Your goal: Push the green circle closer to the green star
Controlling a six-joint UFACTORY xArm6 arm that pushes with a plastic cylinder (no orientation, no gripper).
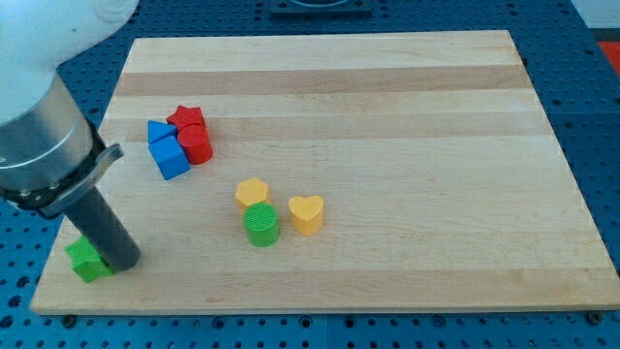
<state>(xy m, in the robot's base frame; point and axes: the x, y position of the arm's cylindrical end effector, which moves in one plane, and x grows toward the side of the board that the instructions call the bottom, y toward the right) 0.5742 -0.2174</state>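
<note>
1. Rod work, no grasping: my tip (pixel 124 264) is resting at the board's (pixel 387 97) lower left corner, touching the green star (pixel 87 262), which is partly hiding behind it.
2. Blue blocks (pixel 167 150) and red blocks (pixel 192 136) are clustering above, close together.
3. Green circle (pixel 261 224) is sitting mid-board, touching the yellow hexagon (pixel 252 193), beside the yellow heart (pixel 306 213).
4. I am judging it light, stiff and slidey; upright and round, favouring no direction. Pushing its right side should send it leftward.

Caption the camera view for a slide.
Tip beside green star at board's bottom-left; green circle mid-board.
</note>
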